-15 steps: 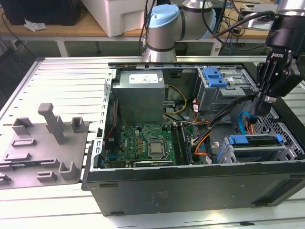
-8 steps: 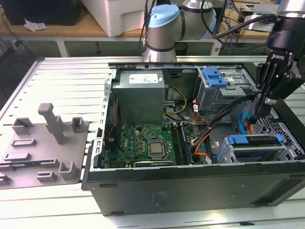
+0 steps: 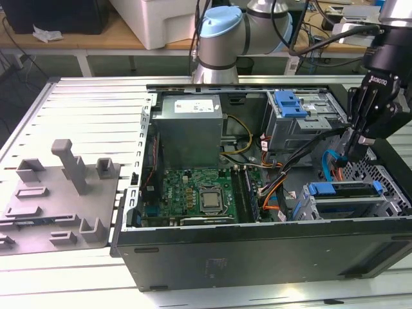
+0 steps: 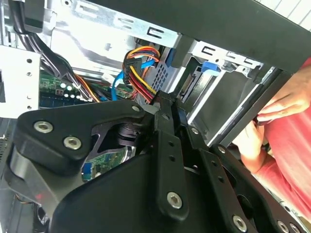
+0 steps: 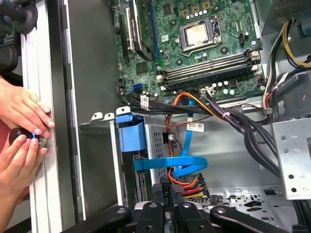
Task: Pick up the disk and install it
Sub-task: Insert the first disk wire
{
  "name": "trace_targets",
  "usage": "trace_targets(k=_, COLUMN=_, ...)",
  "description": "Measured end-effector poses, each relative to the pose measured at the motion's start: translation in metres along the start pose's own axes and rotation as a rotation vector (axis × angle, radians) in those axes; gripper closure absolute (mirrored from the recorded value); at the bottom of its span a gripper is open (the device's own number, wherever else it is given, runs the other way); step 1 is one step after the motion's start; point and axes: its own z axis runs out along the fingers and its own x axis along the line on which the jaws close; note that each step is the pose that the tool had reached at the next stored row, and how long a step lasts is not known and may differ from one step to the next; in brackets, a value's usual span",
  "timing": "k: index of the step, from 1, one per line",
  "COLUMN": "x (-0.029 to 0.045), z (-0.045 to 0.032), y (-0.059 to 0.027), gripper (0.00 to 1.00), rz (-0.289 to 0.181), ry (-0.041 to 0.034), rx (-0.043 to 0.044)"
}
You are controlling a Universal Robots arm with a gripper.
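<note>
**A:** Exterior view?
**B:** Gripper [image 3: 348,156] in the case [image 3: 257,264], near the disk [image 3: 344,188] seated in its cage [image 3: 394,205].
**A:** Second wrist view?
**B:** Jaws close together at coloured wires [image 4: 141,68].
**A:** First wrist view?
**B:** Jaws pinch a black plug [image 5: 163,192]; a person's hands [image 5: 24,114] outside the case.

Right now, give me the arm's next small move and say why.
Probably hold the hand still for the moment. It hangs inside the open black computer case, beside the grey metal drive cage, and its jaws pinch a black plug; any sideways shift might pull on the wires.
</note>
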Motion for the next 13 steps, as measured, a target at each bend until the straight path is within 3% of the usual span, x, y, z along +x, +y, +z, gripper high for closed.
trace_targets(k=2, x=0.0033, z=0.0007, y=-0.0002, gripper=0.83, rz=-0.002, ry=-0.0077, rx=-0.0003)
trace_targets(k=8, x=0.0144, z=-0.0005, y=-0.0014, gripper=0.83, rz=-0.011, ry=-0.0449, rx=-0.0016)
trace_targets(k=12, x=0.0205, z=-0.0015, y=-0.0021, gripper=0.83, rz=-0.017, ry=-0.0735, rx=-0.0034)
trace_targets(k=13, x=0.0221, z=-0.0016, y=-0.0023, gripper=0.83, rz=-0.019, ry=-0.0854, rx=-0.0045)
